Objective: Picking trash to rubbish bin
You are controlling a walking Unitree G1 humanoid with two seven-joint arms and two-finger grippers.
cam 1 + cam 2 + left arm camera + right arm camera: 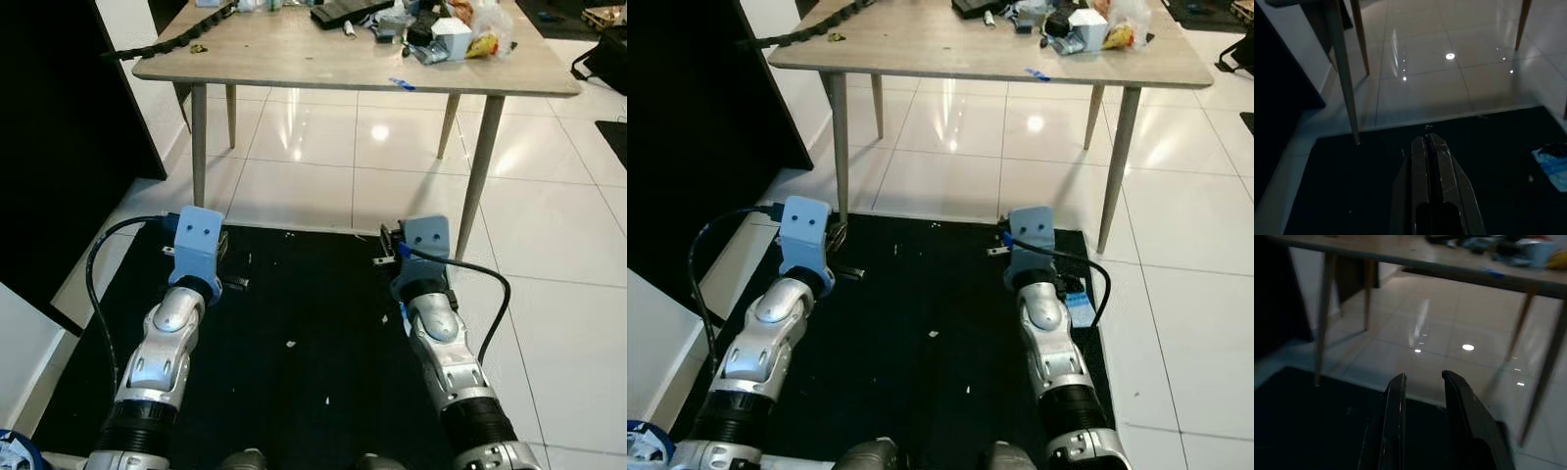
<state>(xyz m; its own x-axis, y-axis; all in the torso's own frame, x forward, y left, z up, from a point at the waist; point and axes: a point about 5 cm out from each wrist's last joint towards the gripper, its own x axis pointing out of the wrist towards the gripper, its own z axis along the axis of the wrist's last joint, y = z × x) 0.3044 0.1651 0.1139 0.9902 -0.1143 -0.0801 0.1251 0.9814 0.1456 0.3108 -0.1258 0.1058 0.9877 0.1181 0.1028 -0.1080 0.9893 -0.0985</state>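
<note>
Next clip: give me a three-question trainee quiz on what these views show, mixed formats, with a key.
1. True or false: the left hand has its fingers pressed together.
2. The blue scrap lies on the: A) wooden table B) black mat C) white tiles.
3. Fill in: the right hand is ____, holding nothing.

Key: 1 true; 2 B, beside the right arm; 3 open.

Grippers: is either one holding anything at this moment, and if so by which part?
Nothing is held. The left gripper has its fingers pressed together with nothing between them; the right gripper is open and empty. Both are over the black mat.
</note>
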